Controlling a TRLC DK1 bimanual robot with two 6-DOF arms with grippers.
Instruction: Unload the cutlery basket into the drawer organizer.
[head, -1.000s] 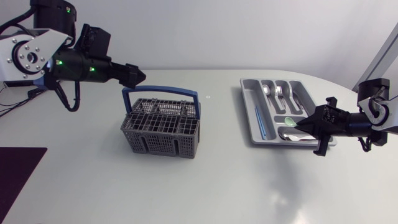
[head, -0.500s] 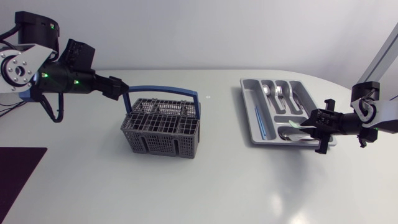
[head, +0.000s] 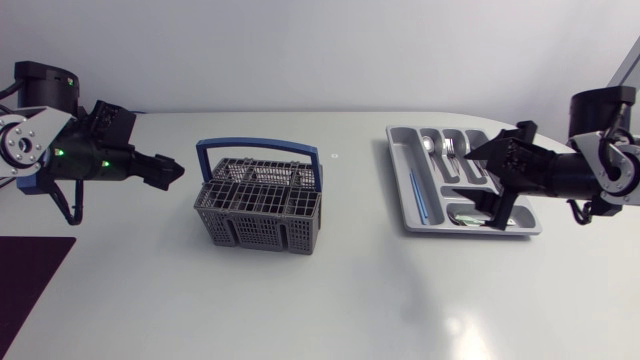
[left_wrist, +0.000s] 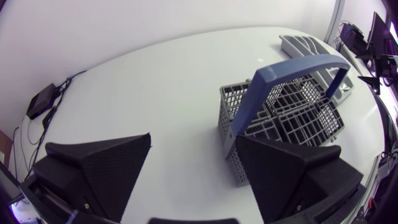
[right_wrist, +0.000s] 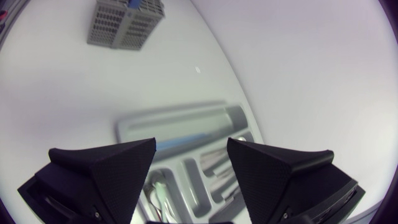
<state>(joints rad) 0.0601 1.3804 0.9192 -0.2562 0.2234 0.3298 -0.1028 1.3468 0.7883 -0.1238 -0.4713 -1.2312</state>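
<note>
I record the grey cutlery basket (head: 258, 228), its blue handle (head: 258, 147) upright, standing on the bench (head: 330, 300) a little left of the middle. The grey drawer organizer (head: 400, 170) lies toward the far right corner with cutlery (head: 450, 148) in its compartments. My left pincer (head: 175, 170) hangs apart from the basket, on the side toward the bench's left edge, fingers spread and empty. My right pincer (head: 492, 185) is over the organizer's right side, fingers likewise wide apart, gripping nothing.

No readable text is showing.
Nothing legible is appearing on the cutlery basket (head: 258, 205), the drawer organizer (head: 397, 170) or the table (head: 320, 300) in any view.
</note>
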